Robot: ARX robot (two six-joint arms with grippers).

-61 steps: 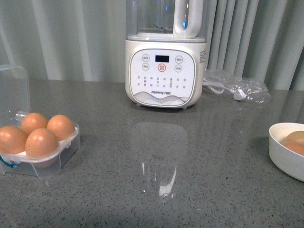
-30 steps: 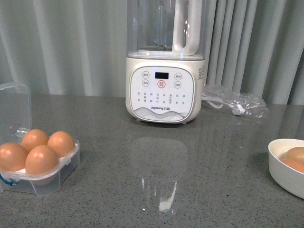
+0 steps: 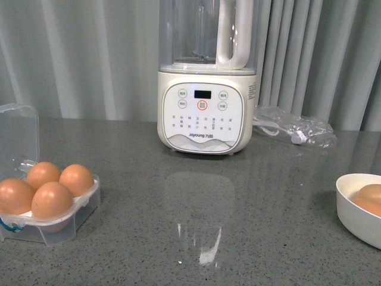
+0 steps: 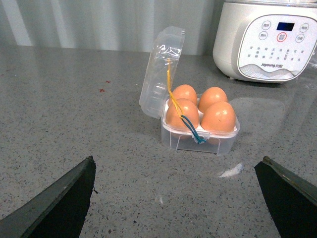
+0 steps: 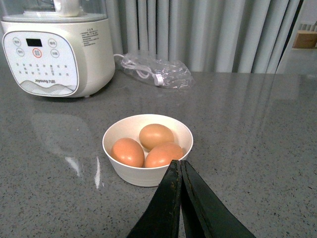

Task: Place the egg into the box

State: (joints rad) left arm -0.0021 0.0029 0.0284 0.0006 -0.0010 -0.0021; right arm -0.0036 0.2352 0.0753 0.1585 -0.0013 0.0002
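The clear plastic box [image 3: 65,221] stands at the table's left with its lid [image 3: 18,134] hinged up. Every cell holds a brown egg [image 3: 52,199]. In the left wrist view the box [image 4: 218,143] with its eggs [image 4: 218,116] lies ahead of my left gripper [image 4: 177,163], which is open, empty and well short of it. My right gripper [image 5: 177,163] is shut and empty, its tips just before the white bowl [image 5: 133,174], which holds three more brown eggs [image 5: 156,136]. Neither gripper shows in the front view.
A white blender [image 3: 205,113] stands at the back centre, also seen in both wrist views [image 4: 270,44] [image 5: 49,59]. A clear bag with a cable [image 3: 294,124] lies to its right. The bowl [image 3: 354,208] sits at the right edge. Curtains hang behind.
The front view shifted a little a second ago, so everything sits lower in the picture. Nothing on the table has moved since.
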